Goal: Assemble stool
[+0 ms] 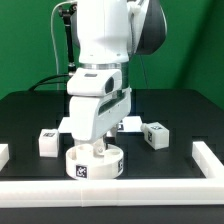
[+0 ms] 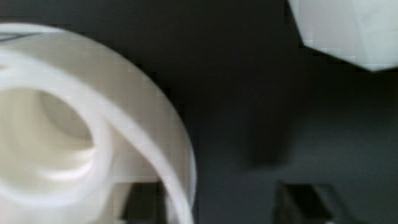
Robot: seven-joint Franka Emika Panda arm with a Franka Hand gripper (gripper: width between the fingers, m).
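The round white seat disc (image 1: 95, 162) lies on the black table near the front, a tag on its side wall. In the wrist view its rim (image 2: 134, 110) fills one side of the picture. My gripper (image 1: 97, 148) is low over the disc's top. Its fingers stand partly open, and the gripper (image 2: 231, 200) straddles the rim, which runs close by one fingertip (image 2: 151, 200). The jaws do not press on it. Blocky white legs with tags lie at the exterior view's left (image 1: 47, 141) and right (image 1: 155, 135). One leg (image 2: 352, 32) shows in the wrist view.
A long white border rail (image 1: 120, 190) runs along the table's front and turns up the exterior view's right side (image 1: 207, 155). Another white piece (image 1: 129, 124) lies behind the arm, partly hidden. A short white end piece (image 1: 3, 153) sits at the left edge.
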